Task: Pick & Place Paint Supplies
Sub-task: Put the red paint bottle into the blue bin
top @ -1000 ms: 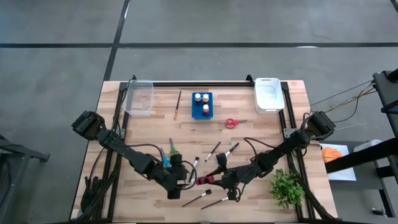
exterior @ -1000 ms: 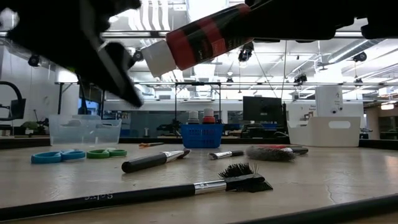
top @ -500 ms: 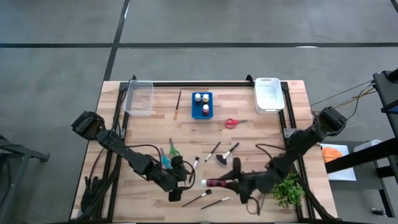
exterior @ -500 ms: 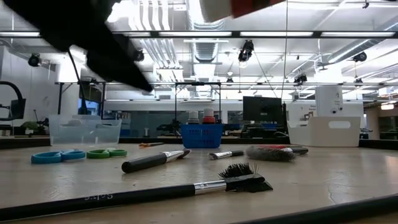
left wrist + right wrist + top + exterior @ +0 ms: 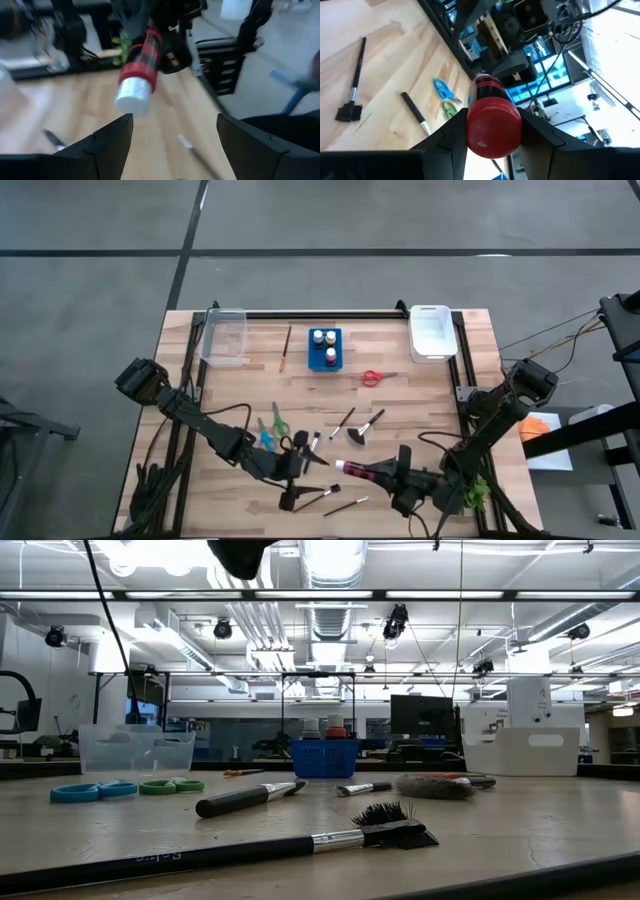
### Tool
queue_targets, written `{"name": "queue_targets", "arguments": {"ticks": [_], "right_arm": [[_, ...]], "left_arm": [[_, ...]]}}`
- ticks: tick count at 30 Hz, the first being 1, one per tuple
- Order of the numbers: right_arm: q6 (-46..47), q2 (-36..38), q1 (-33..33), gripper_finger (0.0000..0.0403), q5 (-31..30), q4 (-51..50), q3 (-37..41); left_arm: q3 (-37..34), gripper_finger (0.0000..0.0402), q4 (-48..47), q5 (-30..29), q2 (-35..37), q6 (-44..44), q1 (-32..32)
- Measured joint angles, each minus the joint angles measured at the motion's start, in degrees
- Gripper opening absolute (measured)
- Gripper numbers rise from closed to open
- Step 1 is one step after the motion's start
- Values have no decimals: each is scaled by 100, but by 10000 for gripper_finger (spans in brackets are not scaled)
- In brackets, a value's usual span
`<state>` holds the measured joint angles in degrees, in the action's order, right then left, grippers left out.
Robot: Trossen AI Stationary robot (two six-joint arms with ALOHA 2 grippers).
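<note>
A paint tube (image 5: 358, 470), red with black bands and a white cap, is up in the air near the table's near edge, in my right gripper (image 5: 388, 474). Its white cap (image 5: 134, 96) points toward my left gripper (image 5: 303, 460), which is open and hangs a short way off, touching nothing. In the left wrist view my left gripper (image 5: 175, 150) shows its fingers spread wide below the cap. Loose brushes (image 5: 343, 422) and blue and green scissors (image 5: 268, 428) lie flat on the wood; red scissors (image 5: 372, 377) lie farther back. My right gripper (image 5: 492, 131) pinches the paint tube by its red rear end (image 5: 492, 122), one finger (image 5: 445, 142) on each side. The fingers reach from the table's right, along the tube. The tube is lifted clear and lies roughly level, cap toward the table's left.
A blue bottle holder (image 5: 324, 348) with small bottles stands at the far middle, with a wooden-handled brush (image 5: 286, 348) beside it. A clear bin (image 5: 223, 335) sits far left, a white bin (image 5: 431, 332) far right. A green plant (image 5: 470, 490) stands near right. Two brushes (image 5: 345, 505) lie below the grippers.
My right gripper has carried the tube toward the table's right edge and upward; in the low view the tube has risen out of the picture. My left gripper has also lifted, and the gap between the two grippers has widened.
</note>
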<state>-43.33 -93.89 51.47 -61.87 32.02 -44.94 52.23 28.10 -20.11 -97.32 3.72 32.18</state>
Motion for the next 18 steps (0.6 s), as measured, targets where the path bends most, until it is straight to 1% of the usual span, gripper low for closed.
{"name": "queue_targets", "arguments": {"ticks": [2, 5, 6, 8, 13, 16, 18], "right_arm": [[-86, 2, 55, 135, -8, 103, -9], [-265, 2, 119, 135, 26, 431, -27], [-301, 1, 123, 135, 45, 555, -27], [-339, 1, 124, 135, 63, 668, -27], [-336, 2, 113, 135, 62, 771, -25], [-338, 2, 118, 135, 65, 820, -31], [-429, 5, 116, 135, 68, 1051, -32]], "left_arm": [[0, 298, 24, -282, 0, -571, 0], [0, 298, 163, -857, 0, -1758, 0], [0, 298, 245, -958, -2, -2070, 4], [0, 298, 481, -991, -2, -2541, 12], [-2, 298, 910, -854, -6, -3533, 44], [2, 298, 1009, -674, -2, -4062, 46], [0, 298, 1018, -620, -7, -4317, 50]]}}
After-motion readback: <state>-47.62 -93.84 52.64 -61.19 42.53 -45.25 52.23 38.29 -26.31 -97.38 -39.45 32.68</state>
